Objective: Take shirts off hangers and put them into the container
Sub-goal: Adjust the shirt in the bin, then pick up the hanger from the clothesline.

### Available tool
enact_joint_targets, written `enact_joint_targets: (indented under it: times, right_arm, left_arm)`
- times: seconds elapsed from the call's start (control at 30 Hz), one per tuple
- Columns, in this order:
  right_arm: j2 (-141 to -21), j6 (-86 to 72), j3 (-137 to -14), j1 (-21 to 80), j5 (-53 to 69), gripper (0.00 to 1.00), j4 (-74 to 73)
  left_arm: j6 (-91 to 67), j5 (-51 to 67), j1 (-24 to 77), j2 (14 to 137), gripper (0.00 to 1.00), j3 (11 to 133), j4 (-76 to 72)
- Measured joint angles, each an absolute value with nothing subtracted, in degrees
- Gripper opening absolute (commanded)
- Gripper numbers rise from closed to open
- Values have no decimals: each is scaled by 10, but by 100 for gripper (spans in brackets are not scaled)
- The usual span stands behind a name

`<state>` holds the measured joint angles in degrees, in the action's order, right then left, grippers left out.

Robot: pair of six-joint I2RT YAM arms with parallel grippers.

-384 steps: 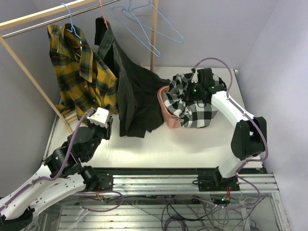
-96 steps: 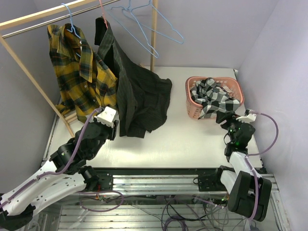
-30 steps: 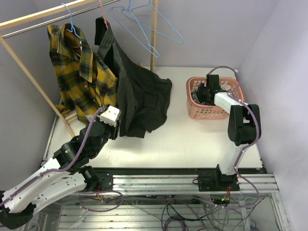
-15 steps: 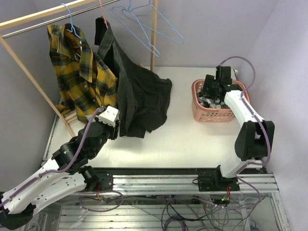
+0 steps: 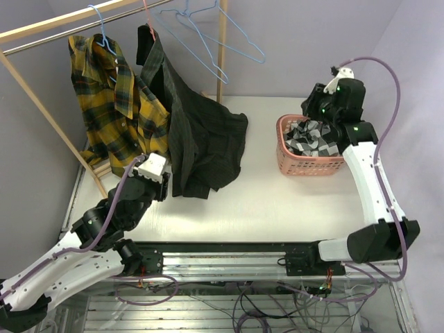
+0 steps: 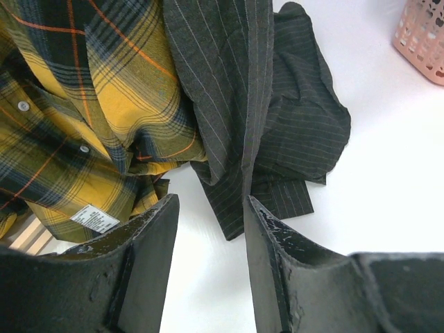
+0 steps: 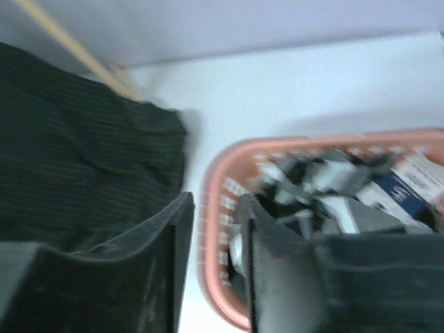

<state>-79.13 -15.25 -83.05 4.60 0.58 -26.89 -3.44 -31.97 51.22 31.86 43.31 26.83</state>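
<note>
The yellow-and-black plaid shirt (image 5: 104, 104) (image 6: 76, 118) hangs on a light blue hanger (image 5: 103, 31). Beside it the dark pinstriped shirt (image 5: 198, 135) (image 6: 263, 104) hangs from a pink hanger (image 5: 147, 17), its tail lying on the table. The black-and-white checked shirt (image 5: 312, 137) (image 7: 333, 187) lies inside the salmon-pink container (image 5: 305, 167) (image 7: 211, 229). My right gripper (image 5: 311, 113) (image 7: 211, 208) hovers over the container's back rim, open, nothing between its fingers. My left gripper (image 5: 157, 177) (image 6: 208, 208) stands open just below the hems of the hanging shirts, holding nothing.
Two empty blue hangers (image 5: 208, 38) hang on the rail. Wooden rack poles (image 5: 222, 48) (image 5: 41, 104) stand behind and left of the shirts. Walls close in the table at the back and right. The right wrist view is blurred.
My right arm has risen out of the container and swung back and right, leaving the checked shirt inside; its jaws have widened. The left arm has barely moved.
</note>
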Motion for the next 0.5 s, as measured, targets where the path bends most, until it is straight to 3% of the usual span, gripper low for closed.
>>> enact_joint_targets:
  times: [0.07,0.3,0.43,0.5]
  right_arm:
    - [-775,-150,-853,67,32,0,-258]
    - [-796,-139,-1028,219,78,0,-227]
    - [-865,-121,-1145,317,65,23,-232]
    - [-915,-110,-1208,362,64,27,-246]
  left_arm:
    - [-34,-322,512,314,53,433,268]
    - [-34,-329,512,314,52,433,269]
    - [-35,-333,512,313,52,433,269]
    - [-35,-336,512,310,52,433,269]
